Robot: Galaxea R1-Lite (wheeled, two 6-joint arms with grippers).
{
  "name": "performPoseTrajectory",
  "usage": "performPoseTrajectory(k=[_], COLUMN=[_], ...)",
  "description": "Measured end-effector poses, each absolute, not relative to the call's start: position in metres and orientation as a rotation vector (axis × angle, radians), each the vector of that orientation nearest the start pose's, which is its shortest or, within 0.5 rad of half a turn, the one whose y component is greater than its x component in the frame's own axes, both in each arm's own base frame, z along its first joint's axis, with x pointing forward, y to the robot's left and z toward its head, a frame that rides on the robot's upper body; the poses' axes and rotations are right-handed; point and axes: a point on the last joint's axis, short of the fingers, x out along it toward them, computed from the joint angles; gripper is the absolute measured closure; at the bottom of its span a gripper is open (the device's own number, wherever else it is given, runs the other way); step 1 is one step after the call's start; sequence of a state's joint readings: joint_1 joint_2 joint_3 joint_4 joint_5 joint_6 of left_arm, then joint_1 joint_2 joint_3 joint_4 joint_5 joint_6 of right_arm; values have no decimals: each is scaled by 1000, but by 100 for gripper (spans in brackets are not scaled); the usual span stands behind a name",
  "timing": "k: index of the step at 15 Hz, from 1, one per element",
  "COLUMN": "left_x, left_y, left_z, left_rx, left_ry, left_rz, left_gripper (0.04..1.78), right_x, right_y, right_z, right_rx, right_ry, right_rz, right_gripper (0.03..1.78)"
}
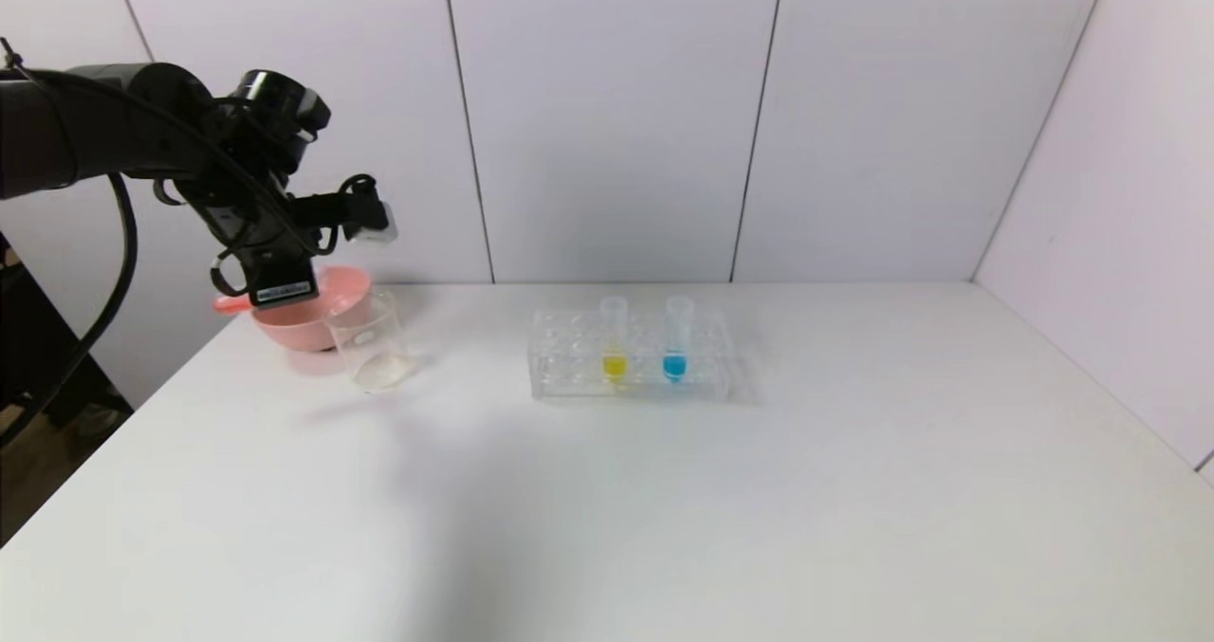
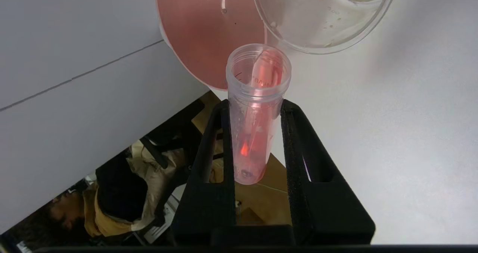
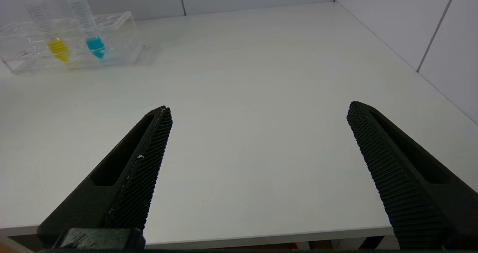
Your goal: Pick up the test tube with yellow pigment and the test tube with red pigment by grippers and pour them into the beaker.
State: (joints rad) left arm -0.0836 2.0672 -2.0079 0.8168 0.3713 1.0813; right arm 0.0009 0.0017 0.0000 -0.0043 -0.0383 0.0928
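Left wrist view: left gripper (image 2: 257, 133) clamps red-pigment tube (image 2: 255, 114), tilted near beaker (image 2: 321, 17); right gripper (image 3: 257, 141) wide, idle. Yellow-pigment tube (image 1: 614, 339) unpicked in rack (image 1: 569, 357).

A lab bench setup — clear tube rack (image 1: 630, 367), beaker (image 1: 368, 340), white table (image 1: 664, 509), plain panelled walls (image 1: 616, 111).

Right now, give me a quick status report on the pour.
Left gripper shut on red test tube, tipped by pink bowl and beaker. Right gripper open, idle. Yellow test tube racked. Nothing blocking.
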Motion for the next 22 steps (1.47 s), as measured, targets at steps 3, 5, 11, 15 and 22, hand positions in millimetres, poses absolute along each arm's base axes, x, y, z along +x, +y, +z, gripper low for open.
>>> performPoseTrajectory(k=[3, 5, 11, 15, 22], left_x=[389, 393, 397, 398, 397], left_y=[-30, -33, -46, -57, -73], left_z=[243, 238, 229, 226, 221], left_rx=[1255, 1289, 1342, 1404, 1447], left_ry=[995, 1026, 1043, 1059, 1061], left_rz=[-164, -128, -118, -87, -82], left_gripper=[141, 141, 141, 141, 141], right_x=[-23, -23, -23, -23, -23], right_y=[-1, -1, -1, -1, -1], right_z=[76, 76, 76, 76, 76], right_rx=[93, 93, 93, 93, 93], right_ry=[-4, -4, -4, -4, -4], right_rz=[-38, -38, -38, -37, -38], right_gripper=[10, 10, 10, 10, 10])
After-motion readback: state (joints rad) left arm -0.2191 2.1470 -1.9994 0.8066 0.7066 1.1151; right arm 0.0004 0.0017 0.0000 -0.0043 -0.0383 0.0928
